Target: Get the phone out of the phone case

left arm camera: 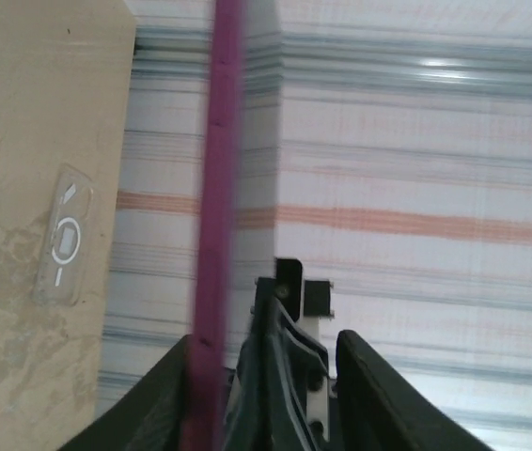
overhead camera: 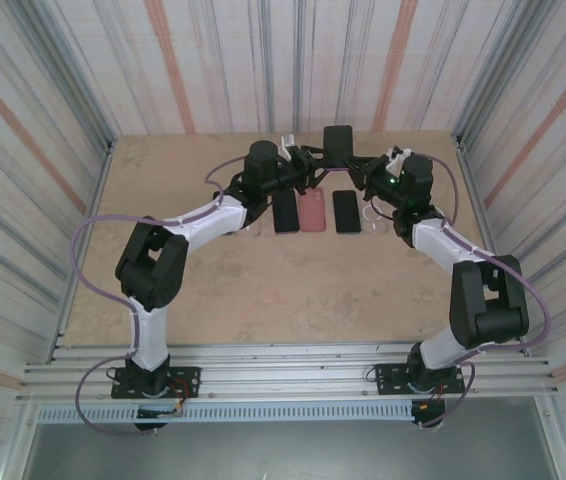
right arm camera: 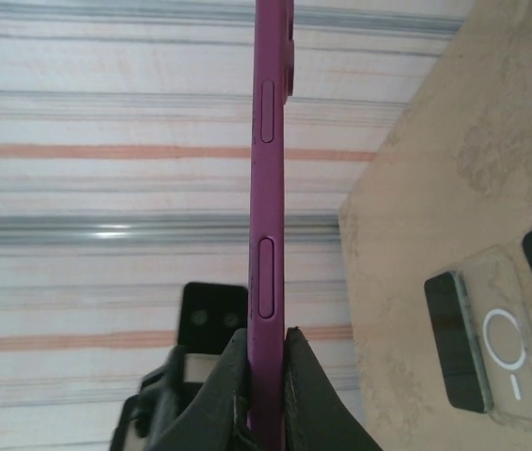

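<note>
The phone in its purple phone case (right arm camera: 268, 178) is held up in the air over the back of the table and shows edge on, side buttons visible. In the top view it is a dark rectangle (overhead camera: 338, 140) between the two grippers. My right gripper (right arm camera: 266, 343) is shut on the case's lower end, one finger on each face. My left gripper (left arm camera: 266, 395) stands open: the blurred purple case (left arm camera: 219, 188) lies against its left finger (left arm camera: 167, 399), and the right finger (left arm camera: 374, 390) is well apart from it. The right gripper (overhead camera: 363, 168) and left gripper (overhead camera: 308, 160) face each other.
On the table below lie a black phone (overhead camera: 285, 211), a pink one (overhead camera: 311, 211) and another black one (overhead camera: 346, 211). A clear case (right arm camera: 510, 352) with a black phone along its long side lies nearby. Another clear case (left arm camera: 64, 235) lies on the left side. Striped walls close in three sides.
</note>
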